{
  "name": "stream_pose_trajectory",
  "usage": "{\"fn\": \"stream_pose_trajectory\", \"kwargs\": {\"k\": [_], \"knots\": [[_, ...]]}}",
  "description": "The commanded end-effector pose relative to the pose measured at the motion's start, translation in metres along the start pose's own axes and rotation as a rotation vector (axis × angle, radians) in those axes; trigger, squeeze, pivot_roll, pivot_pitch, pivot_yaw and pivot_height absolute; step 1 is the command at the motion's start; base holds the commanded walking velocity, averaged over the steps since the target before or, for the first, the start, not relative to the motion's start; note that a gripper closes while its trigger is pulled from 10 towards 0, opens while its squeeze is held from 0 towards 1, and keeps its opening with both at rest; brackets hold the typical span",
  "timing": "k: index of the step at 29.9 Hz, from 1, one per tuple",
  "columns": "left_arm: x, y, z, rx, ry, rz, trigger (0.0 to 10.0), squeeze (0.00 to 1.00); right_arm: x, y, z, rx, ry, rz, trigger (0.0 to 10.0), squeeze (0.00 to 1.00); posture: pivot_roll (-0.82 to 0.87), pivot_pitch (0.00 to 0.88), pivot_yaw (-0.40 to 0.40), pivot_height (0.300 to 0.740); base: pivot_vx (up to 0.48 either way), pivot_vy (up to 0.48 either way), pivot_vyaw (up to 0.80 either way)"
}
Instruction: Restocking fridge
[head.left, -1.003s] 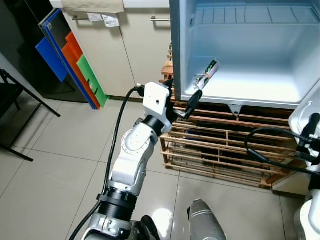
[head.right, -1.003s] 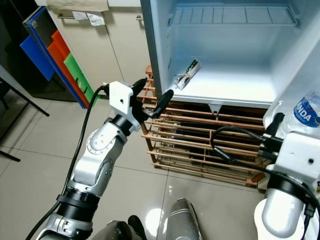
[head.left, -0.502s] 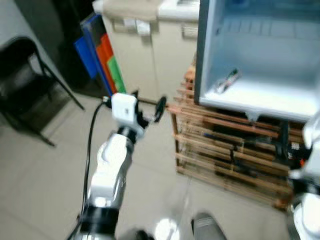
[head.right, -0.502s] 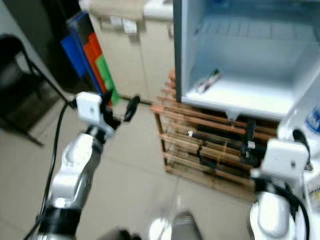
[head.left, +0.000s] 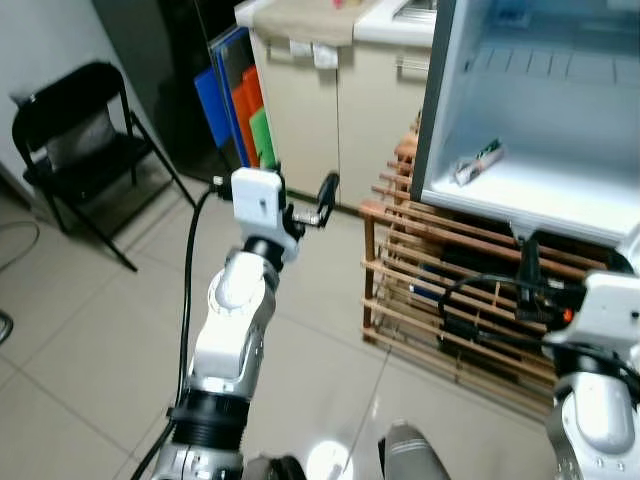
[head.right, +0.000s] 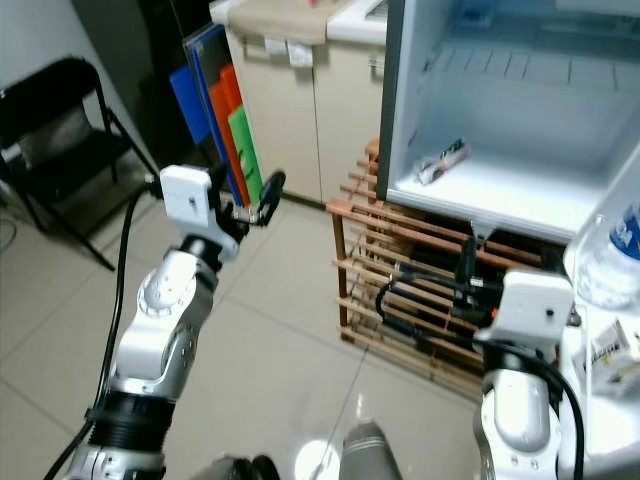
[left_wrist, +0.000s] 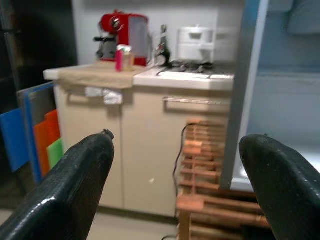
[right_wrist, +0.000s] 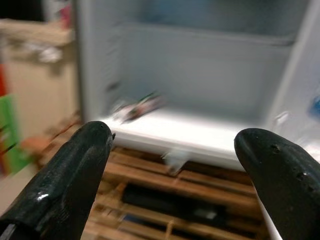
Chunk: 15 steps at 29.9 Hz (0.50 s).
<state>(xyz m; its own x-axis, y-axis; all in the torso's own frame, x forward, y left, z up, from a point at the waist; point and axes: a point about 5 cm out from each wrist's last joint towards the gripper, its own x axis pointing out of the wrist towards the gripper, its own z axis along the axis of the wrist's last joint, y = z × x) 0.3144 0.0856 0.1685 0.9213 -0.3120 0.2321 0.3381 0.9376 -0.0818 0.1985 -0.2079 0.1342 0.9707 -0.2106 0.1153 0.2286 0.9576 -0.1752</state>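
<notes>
- The silver left arm is raised over the glossy beige tiled floor (head.left: 90, 330), its left end effector (head.left: 322, 200) released and carrying nothing, fingers spread wide in the left wrist view; judged from its height, it is ready for the next item rather than in the middle of a grasp.
- The right end effector (head.right: 468, 262) points at the wooden slatted pallet (head.left: 440, 300), fingers likewise parted and empty in the right wrist view.
- By the robot's right side stand a clear plastic water bottle with a blue label (head.right: 610, 255) and a small white carton (head.right: 612, 352), probably the stock waiting to go in.
- The pallet carries the open white fridge (head.left: 540, 110), lifting its floor off the tiles; a black box-like object lies between the slats.
- The one stocked thing, a small green-and-white wrapped packet (head.left: 478, 163), lies on the fridge floor near its front left corner, tilted toward the back.
- Left of the fridge, beige kitchen cabinets (head.left: 340, 120) carry a countertop with a red coffee machine (left_wrist: 116, 34); blue, orange and green boards (head.left: 240, 110) lean against them.
- Farthest left, a black folding chair (head.left: 85, 150) stands well apart; nothing blocks the fridge opening.
</notes>
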Motion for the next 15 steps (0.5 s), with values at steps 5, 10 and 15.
{"fn": "stream_pose_trajectory", "kwargs": {"k": [5,10,15], "knots": [[0.002,0.004,-0.004,0.006,0.005,0.013,10.0,0.0,-0.003,0.001,-0.014,0.022,0.052,0.052,10.0,0.0,-0.34,0.092,0.117,0.718,0.0,0.0,0.0],[0.002,0.004,-0.005,-0.004,0.016,0.015,10.0,0.0,-0.002,-0.003,-0.021,0.027,0.064,0.038,10.0,0.0,-0.34,0.099,0.125,0.718,-0.259,0.0,0.0],[0.001,0.004,-0.005,0.013,0.015,0.009,10.0,0.0,-0.003,-0.001,-0.025,0.019,0.071,0.061,10.0,0.0,-0.33,0.102,0.13,0.718,-0.446,0.0,0.0]]}}
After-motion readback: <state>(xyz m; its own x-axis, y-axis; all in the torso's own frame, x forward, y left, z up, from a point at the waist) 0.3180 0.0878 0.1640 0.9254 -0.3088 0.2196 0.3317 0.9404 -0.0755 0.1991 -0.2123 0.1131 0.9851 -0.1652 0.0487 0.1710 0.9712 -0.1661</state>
